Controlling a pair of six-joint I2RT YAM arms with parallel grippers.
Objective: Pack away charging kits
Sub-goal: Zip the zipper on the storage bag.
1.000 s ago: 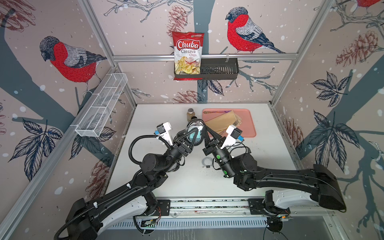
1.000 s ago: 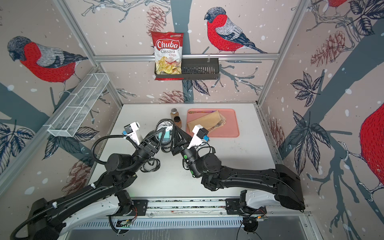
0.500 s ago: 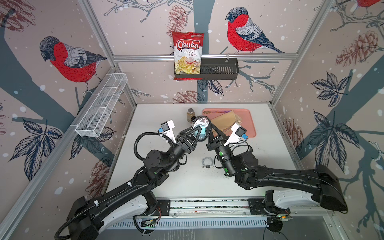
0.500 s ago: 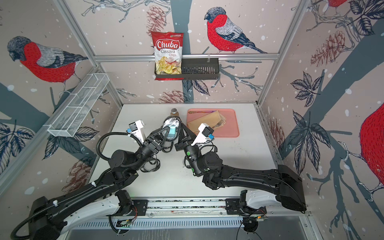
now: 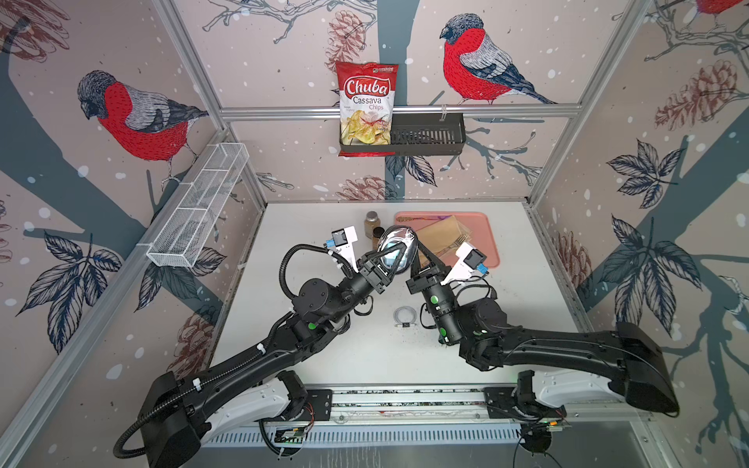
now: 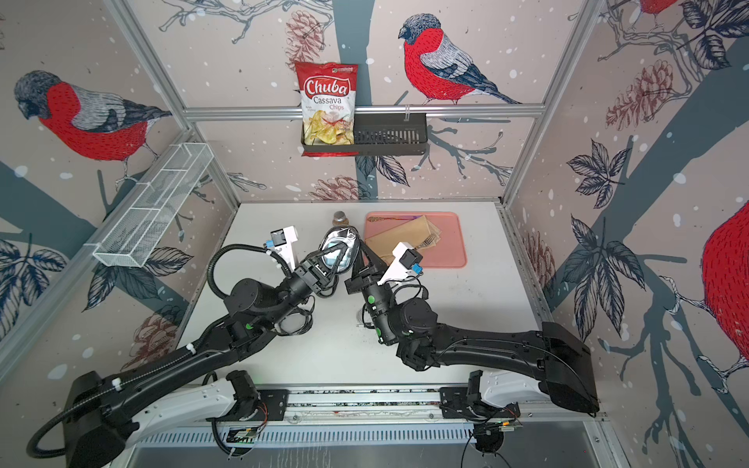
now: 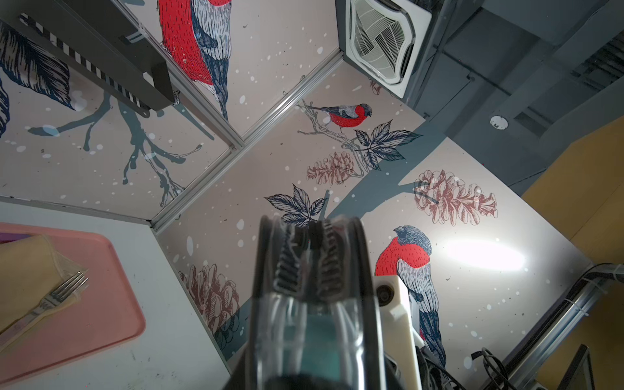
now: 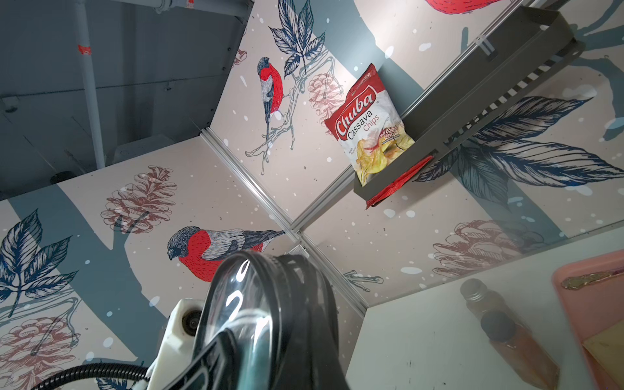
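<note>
Left gripper (image 5: 398, 252) seemingly clamps case (image 5: 399, 236) above white table (image 5: 302, 231).

The red chip bag (image 5: 367, 106) reads "Chuba Cassava Chips".

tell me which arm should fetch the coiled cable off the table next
Right, probably. The coiled white cable lies on the table just beside the right arm. Both the left tool and the right tool are up at the clear case, so one must let go first.
</note>
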